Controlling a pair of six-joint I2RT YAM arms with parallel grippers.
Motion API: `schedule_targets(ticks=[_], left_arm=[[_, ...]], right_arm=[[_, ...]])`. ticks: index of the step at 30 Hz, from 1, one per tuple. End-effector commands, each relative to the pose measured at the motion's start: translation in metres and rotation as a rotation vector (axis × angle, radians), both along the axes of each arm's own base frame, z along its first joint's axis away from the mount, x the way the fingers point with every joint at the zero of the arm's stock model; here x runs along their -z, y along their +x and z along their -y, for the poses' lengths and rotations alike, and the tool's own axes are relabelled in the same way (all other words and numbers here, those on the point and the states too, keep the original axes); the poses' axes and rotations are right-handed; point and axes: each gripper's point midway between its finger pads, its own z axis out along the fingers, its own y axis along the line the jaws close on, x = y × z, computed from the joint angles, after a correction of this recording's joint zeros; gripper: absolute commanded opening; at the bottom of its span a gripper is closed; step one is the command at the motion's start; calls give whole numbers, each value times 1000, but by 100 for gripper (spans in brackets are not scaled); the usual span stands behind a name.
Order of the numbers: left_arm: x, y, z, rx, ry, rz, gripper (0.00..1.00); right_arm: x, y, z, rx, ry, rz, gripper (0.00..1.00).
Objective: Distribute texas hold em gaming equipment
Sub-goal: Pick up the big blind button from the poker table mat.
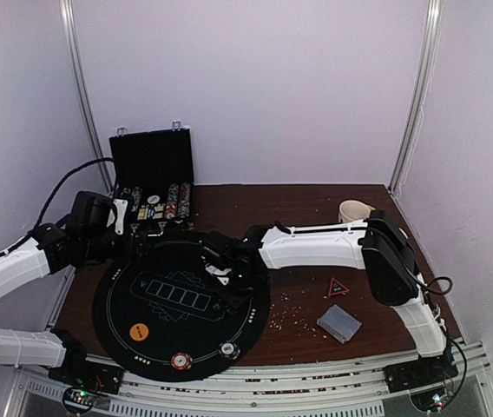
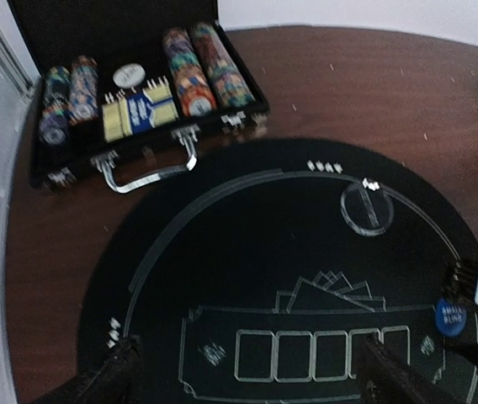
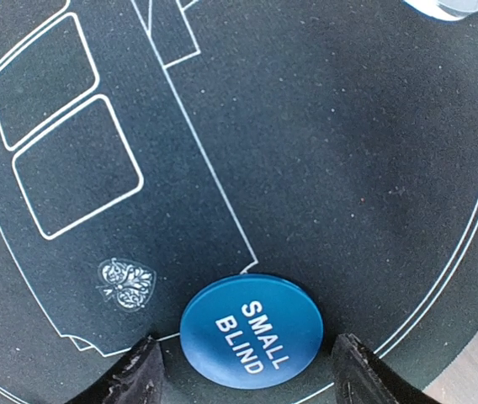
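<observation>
The right gripper (image 3: 247, 369) straddled the blue SMALL BLIND button (image 3: 250, 330), fingers spread and clear of its rim; the button lay flat just inside the poker mat's (image 3: 365, 168) edge ring, seemingly one player's spot; the left gripper (image 2: 247, 370) hung over the mat, fingers spread, empty.

Layout, from the top view. The mat (image 1: 125, 304) lies on the table (image 1: 316, 200), left of centre. The case (image 1: 151, 161) stands open behind the mat at the far left. The mug (image 1: 353, 210) sits in the far right corner. The deck (image 1: 339, 323) lies on the table right of the mat, with a triangular piece (image 1: 338, 287), possibly a marker, just behind it.

Along the mat's near rim lie the left disc (image 1: 140, 331), middle disc (image 1: 181, 361) and right disc (image 1: 229, 350). The small-blind disc (image 3: 252, 330) lies on the mat between my right gripper (image 3: 252, 370) fingers, touching neither. The far disc (image 2: 365, 208) lies near the mat's far rim.
</observation>
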Motion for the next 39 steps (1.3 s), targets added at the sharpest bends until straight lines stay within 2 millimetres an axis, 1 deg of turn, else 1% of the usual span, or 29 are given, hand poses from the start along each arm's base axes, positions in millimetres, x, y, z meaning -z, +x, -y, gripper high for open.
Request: schedule_targets(ticks=[1,3,4,6,8,9,11,13,16,18,22,26,29,32,34,37,39], left_arm=[[35,-58,18,-21,-27,-283,94],[44,-78,19,-43,36,-335,95],[50,-87,14,-68,69,-370,96],[68,-109,4,-111,121,-474,96],[88,-129,-1,-124,139,-580,96],[97,-137,-4,-132,154,-616,96],[108,-145,-14,-160,189,-646,98],[116,-149,-21,-190,217,-663,98],[132,-156,-24,-216,225,-709,98],[141,-158,-21,-216,218,-730,98],[151,-157,-5,-189,166,-749,93],[167,-164,-6,-179,166,-778,91],[173,-163,0,-164,143,-784,84],[178,-164,2,-157,151,-796,77],[180,-163,3,-149,159,-802,69],[183,-162,5,-150,158,-803,61],[183,-161,6,-153,151,-800,53]], right_arm=[[9,2,10,-2,-14,-25,69],[13,7,14,2,-27,-25,63],[15,8,16,-1,-36,-25,60],[19,6,20,-18,-51,-30,52],[21,3,22,-33,-58,-31,47],[22,3,24,-37,-58,-30,45],[20,2,25,-47,-55,-25,42],[21,0,27,-57,-57,-23,41],[19,-2,26,-74,-49,-15,41],[19,-4,25,-87,-47,-12,40],[21,-5,27,-94,-52,-5,39],[21,-5,26,-98,-48,-4,38],[20,-5,26,-100,-47,3,38],[19,-4,25,-100,-44,7,38],[18,-4,25,-100,-41,9,37],[17,-3,25,-97,-40,13,37],[17,-3,25,-97,-38,13,37]])
